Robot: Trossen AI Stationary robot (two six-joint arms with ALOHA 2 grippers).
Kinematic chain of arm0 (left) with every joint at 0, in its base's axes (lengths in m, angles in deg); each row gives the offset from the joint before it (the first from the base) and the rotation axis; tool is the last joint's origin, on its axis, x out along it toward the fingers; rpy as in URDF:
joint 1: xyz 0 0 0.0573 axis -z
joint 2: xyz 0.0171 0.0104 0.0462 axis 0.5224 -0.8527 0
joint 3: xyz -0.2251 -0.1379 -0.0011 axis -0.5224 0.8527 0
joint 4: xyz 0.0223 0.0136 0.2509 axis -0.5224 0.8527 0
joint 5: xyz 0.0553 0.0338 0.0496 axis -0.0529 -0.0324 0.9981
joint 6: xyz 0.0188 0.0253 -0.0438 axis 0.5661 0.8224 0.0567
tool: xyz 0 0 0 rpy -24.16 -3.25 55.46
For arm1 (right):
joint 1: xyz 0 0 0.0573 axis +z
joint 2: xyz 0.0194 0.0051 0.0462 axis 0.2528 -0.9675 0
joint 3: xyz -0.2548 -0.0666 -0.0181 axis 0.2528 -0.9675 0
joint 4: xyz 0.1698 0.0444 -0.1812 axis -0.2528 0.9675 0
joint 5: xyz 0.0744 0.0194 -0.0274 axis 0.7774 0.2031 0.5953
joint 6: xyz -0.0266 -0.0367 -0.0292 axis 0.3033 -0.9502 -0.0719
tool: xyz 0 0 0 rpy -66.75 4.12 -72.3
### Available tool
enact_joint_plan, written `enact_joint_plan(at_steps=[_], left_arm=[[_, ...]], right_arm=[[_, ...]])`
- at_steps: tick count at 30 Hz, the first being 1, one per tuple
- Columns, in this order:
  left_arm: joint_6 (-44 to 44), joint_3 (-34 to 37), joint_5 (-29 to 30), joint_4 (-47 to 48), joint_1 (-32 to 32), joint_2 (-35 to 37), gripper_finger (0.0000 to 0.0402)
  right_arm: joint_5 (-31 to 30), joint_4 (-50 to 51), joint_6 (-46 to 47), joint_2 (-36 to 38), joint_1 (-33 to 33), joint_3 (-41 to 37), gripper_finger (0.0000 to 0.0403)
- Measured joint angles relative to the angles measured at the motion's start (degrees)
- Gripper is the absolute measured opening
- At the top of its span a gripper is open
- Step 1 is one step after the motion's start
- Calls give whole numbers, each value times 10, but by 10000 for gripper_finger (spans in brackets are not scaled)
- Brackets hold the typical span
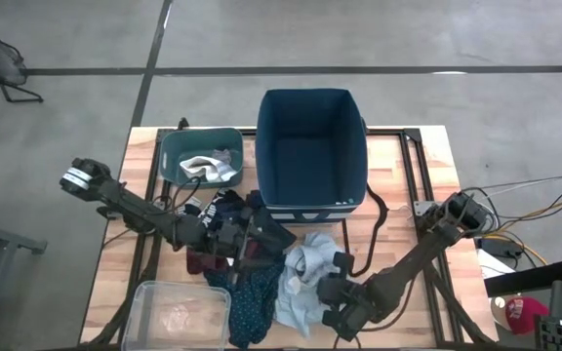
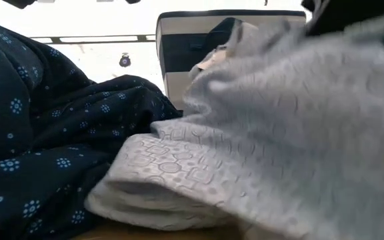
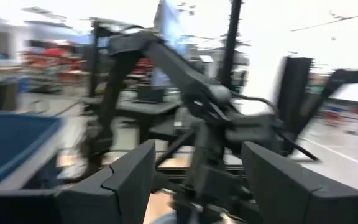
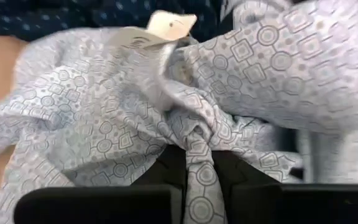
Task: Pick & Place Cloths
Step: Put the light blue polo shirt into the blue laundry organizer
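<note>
Cloths lie heaped at the lower centre of your high view: the pale blue-grey patterned garment (image 1: 301, 283) with its paper tag (image 4: 171, 26), touching the navy dotted one (image 1: 252, 307). Your right gripper (image 1: 338, 300) has its jaws closed on a fold of the pale garment. Your left gripper (image 1: 261, 237) sits over the dark cloths beside the navy bin (image 1: 310, 146), jaws wide apart. One cloth rests in the teal bin (image 1: 201, 156).

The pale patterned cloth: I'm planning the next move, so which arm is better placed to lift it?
The right. Its tool is shut on the pale patterned cloth, fabric pinched between the fingers. The left tool is open and empty, over the dark cloths.
</note>
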Motion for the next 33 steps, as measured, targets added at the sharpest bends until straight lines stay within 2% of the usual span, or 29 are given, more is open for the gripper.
enact_joint_plan(at_steps=[3, 9, 17, 23, 28, 33], left_arm=[[0, 0, -29, -8, 0, 2, 243], [4, 0, -31, -7, 1, 3, 243], [5, 0, -31, -6, 0, 3, 243], [5, 0, -31, -6, 0, 3, 243], [5, 0, -31, -6, 0, 3, 243], [7, 0, -31, -6, 0, 3, 243]], right_arm=[[-6, 71, -4, 1, 0, 47, 19], [-30, 186, 1, 2, 0, 123, 19], [-5, 363, 29, 4, -1, 238, 32], [-19, 410, 47, 4, -1, 299, 49], [-31, 424, 51, 4, -1, 330, 19], [-35, 435, 45, 7, -1, 378, 20]])
